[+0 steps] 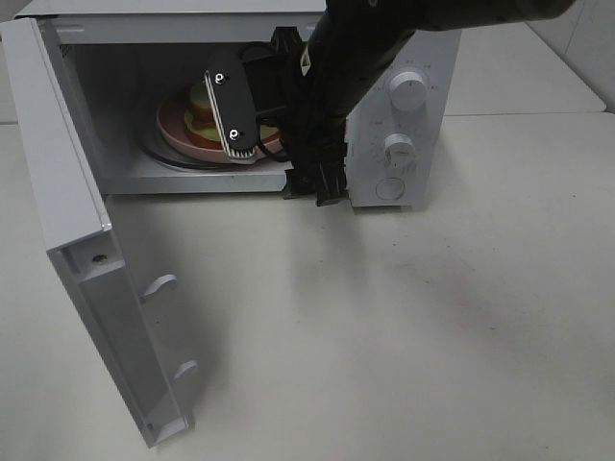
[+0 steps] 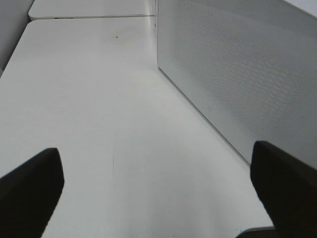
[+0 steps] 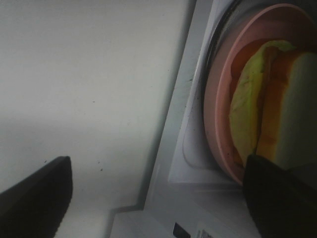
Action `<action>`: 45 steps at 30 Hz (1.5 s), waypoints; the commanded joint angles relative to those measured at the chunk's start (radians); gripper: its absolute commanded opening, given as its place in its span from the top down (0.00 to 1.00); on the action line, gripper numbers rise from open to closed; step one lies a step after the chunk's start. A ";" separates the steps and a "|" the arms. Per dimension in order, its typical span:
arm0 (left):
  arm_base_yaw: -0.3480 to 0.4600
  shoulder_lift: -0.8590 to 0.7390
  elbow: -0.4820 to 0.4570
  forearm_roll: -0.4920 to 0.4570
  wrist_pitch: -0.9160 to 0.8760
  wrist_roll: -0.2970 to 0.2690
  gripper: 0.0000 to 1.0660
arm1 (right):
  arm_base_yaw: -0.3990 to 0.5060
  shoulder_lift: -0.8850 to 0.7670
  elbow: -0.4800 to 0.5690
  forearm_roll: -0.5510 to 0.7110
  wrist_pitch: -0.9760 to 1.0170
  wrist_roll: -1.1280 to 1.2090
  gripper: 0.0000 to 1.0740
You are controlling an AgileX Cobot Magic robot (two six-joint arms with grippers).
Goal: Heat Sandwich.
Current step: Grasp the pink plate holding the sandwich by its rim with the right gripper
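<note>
The sandwich (image 1: 203, 106) lies on a pink round plate (image 1: 176, 134) inside the open microwave (image 1: 434, 67). In the right wrist view the sandwich (image 3: 267, 104) shows green lettuce, an orange layer and white bread, and the pink plate (image 3: 216, 99) rests on the glass turntable. My right gripper (image 1: 279, 165) is outside, in front of the opening's lower right corner, and stands open. One finger (image 3: 277, 193) is on the side toward the plate, the other (image 3: 34, 198) is farther out over the table. Nothing is gripped. My left gripper (image 2: 158, 198) is open over bare table beside the microwave's perforated side wall (image 2: 237, 74).
The microwave door (image 1: 86, 250) hangs wide open at the left and juts toward the table's front. Two knobs (image 1: 407, 92) and a button sit on the panel to the right of the opening. The right arm crosses the upper part of the opening.
</note>
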 commanded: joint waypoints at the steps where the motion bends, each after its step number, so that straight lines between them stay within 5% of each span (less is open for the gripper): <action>1: 0.004 -0.021 0.004 0.000 -0.006 -0.003 0.09 | 0.002 0.048 -0.052 -0.007 -0.011 0.002 0.19; 37: 0.004 -0.021 0.004 0.009 -0.006 -0.003 0.09 | -0.001 0.497 -0.586 -0.049 0.075 0.113 0.24; 42: 0.004 -0.021 0.004 0.014 -0.006 -0.003 0.09 | -0.001 0.509 -0.586 -0.019 0.087 0.113 0.30; 45: 0.004 -0.021 0.004 0.015 -0.006 -0.003 0.09 | -0.001 0.512 -0.586 -0.003 0.088 0.122 0.46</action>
